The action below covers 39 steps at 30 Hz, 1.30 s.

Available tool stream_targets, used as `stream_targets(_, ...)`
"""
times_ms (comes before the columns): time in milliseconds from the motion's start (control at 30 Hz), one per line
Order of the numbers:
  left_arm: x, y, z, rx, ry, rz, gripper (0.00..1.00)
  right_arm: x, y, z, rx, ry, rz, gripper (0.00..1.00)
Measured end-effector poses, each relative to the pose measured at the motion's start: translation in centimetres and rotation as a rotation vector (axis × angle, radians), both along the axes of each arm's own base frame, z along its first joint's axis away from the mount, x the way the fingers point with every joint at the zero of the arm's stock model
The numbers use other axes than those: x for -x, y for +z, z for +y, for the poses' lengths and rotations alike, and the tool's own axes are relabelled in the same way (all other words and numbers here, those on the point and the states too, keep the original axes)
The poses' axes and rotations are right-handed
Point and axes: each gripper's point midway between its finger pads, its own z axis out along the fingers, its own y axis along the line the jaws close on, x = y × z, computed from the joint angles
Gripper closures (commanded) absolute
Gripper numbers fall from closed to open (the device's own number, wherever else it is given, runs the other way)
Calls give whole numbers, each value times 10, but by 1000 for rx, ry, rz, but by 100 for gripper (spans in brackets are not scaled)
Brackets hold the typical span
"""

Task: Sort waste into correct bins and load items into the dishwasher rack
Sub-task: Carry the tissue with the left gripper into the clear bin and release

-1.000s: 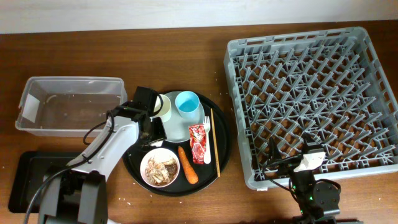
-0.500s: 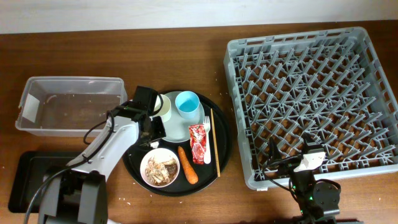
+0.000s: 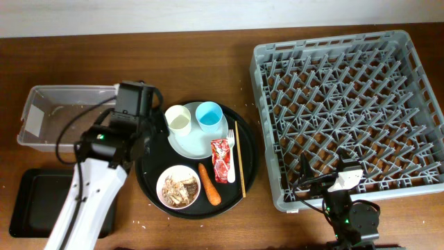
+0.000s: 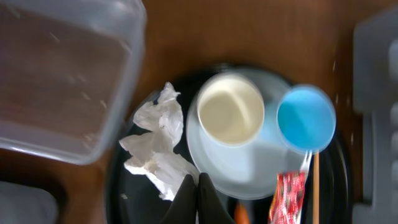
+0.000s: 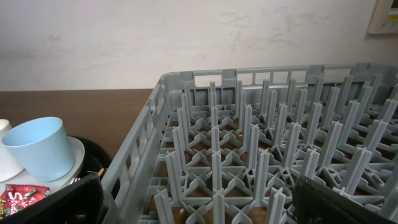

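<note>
My left gripper (image 4: 199,186) is shut, pinching a corner of the crumpled white napkin (image 4: 157,142), which hangs over the left side of the round black tray (image 3: 149,177). In the overhead view my left arm (image 3: 114,139) hides the napkin. On the pale plate (image 3: 191,144) stand a cream cup (image 3: 179,119) and a light blue cup (image 3: 209,115). Beside them lie the red wrapper (image 3: 220,160), carrot (image 3: 209,183), fork (image 3: 231,156), chopstick (image 3: 238,149) and the bowl of scraps (image 3: 179,186). My right gripper (image 5: 205,205) stands wide open, holding nothing, at the near left corner of the grey rack (image 3: 347,104).
The clear tub (image 3: 55,118) stands left of the round tray, close under my left arm. A shallow black rectangular tray (image 3: 31,201) lies at the front left. The rack fills the right half of the table.
My left gripper closed on the napkin, then rose and swung left toward the clear tub. The cream cup is now uncovered. The right arm has not moved.
</note>
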Motion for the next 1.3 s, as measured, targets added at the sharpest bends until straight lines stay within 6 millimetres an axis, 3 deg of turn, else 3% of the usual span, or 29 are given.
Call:
stream_targets(133,-11,27,31,-137,111,-113,99,0,0,0,0,0,0,1)
stream_targets(233,-15,33,52,-215,188,-142,100,0,0,0,0,0,0,1)
stream_targets(300,-27,32,79,-227,278,-158,99,0,0,0,0,0,0,1)
stream_targets(467,-46,6,153,-172,471,-123,99,0,0,0,1,0,0,1)
stream_targets(633,-54,-45,210,-72,580,-27,100,0,0,0,0,0,0,1)
stream_targets(800,-58,-84,239,-2,629,28,99,0,0,0,0,0,0,1)
stream_targets(1033,-62,-94,256,17,662,12,92,0,0,0,0,0,0,1)
stream_targets(1100,-63,-93,257,16,662,8,84,0,0,0,0,0,0,1)
stream_targets(1133,-63,-93,257,17,665,6,70,0,0,0,0,0,0,1)
stream_targets(1167,-64,-93,258,16,665,2,48,0,0,0,0,0,0,1)
stream_targets(1200,-64,-94,258,15,667,4,36,0,0,0,0,0,0,1)
stream_targets(1300,-64,-100,258,17,672,17,14,0,0,0,-1,0,0,1)
